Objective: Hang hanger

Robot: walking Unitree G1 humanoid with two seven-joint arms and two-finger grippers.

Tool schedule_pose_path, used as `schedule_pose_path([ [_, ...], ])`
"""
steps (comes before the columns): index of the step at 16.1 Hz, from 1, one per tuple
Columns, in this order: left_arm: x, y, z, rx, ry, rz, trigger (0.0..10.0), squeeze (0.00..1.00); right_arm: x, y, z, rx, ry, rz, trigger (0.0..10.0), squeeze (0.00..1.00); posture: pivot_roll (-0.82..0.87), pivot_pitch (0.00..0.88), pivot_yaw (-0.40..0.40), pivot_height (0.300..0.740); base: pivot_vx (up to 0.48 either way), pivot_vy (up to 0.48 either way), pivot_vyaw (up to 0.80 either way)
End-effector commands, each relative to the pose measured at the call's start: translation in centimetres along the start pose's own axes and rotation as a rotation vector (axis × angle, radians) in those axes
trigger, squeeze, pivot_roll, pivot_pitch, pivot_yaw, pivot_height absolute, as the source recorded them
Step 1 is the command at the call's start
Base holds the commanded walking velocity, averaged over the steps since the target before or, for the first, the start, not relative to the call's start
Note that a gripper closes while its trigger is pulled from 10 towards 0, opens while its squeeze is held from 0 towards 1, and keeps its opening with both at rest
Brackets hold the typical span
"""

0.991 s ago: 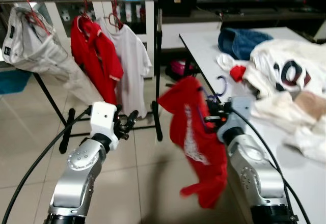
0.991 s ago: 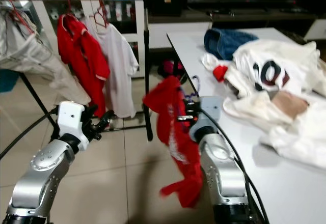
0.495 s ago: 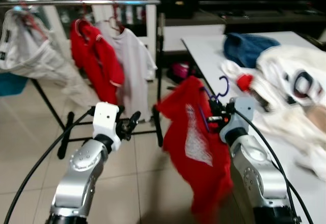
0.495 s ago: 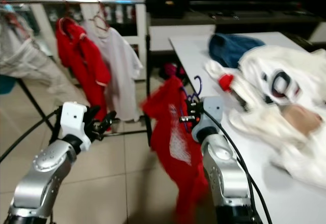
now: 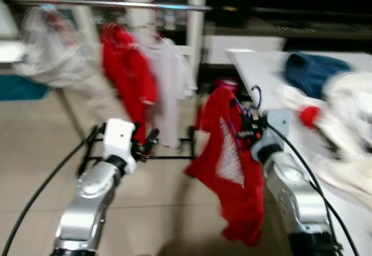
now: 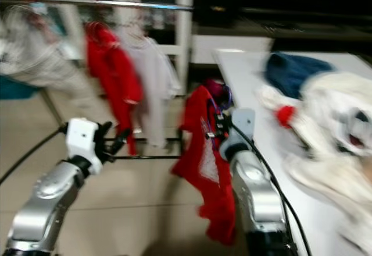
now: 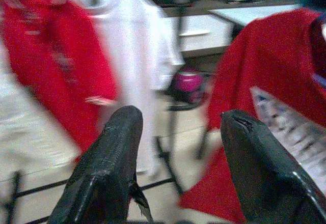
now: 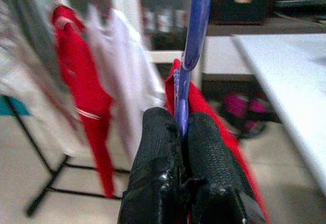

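- Blurred head views; fine detail lost.
- Held in the right gripper [image 8: 178,147]: a purple hanger [image 8: 192,40], thin, smooth and glossy, its stem pinched tight between the two black textured fingers [image 8: 153,152].
- Draped on that hanger: a red shirt [image 5: 229,169] of soft cloth with a pale print on the front, hanging limp down beside the right arm, above the tiled floor [image 5: 35,151].
- Hook of the hanger seen curling up above the shirt, just beside the edge of the white table [image 5: 261,64]; not yet on the rail.
- Left gripper [image 7: 175,147] raised in front of the body, its fingers spread apart and holding nothing, pointing toward the rack.
- Ahead: a metal clothes rail [image 5: 116,4], thin and shiny, on a dark frame.
- Already hanging from the rail: a pale crumpled garment [image 5: 55,55], a red garment [image 5: 128,78] and a white T-shirt [image 5: 171,84], close to each other.
- On the table: a folded blue garment [image 5: 317,73], a heap of white clothes [image 5: 354,116] with a small red piece [image 5: 308,115] among them.
- Behind the rail: a white cabinet [image 5: 192,11] with glass doors.
- Near the foot of the rack: something pink [image 7: 187,80], too blurred to tell.
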State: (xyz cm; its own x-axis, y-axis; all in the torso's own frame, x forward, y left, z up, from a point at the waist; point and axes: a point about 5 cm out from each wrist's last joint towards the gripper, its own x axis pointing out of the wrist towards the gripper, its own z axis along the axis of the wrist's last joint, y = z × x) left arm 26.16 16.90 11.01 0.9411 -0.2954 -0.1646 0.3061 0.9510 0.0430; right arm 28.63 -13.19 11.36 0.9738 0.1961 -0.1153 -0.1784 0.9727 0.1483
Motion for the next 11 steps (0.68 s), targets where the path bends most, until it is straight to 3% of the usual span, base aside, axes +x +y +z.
schedule_pose_path([
  [1, 0.12, -0.19, 0.13, -0.001, -0.002, -0.012, 10.0, 0.0, 0.08, 0.2, 0.74, -0.01, -0.031, 0.013, 10.0, 0.0, 0.0, 0.0, -0.024, 0.74, 0.352, 0.0, 0.0],
  [11, -0.43, -0.39, -0.39, -0.006, 0.012, -0.01, 10.0, 0.0, 0.08, 0.24, 0.72, -0.009, -0.026, 0.016, 10.0, 0.0, 0.01, 0.0, -0.045, 0.74, 0.357, 0.0, 0.0],
])
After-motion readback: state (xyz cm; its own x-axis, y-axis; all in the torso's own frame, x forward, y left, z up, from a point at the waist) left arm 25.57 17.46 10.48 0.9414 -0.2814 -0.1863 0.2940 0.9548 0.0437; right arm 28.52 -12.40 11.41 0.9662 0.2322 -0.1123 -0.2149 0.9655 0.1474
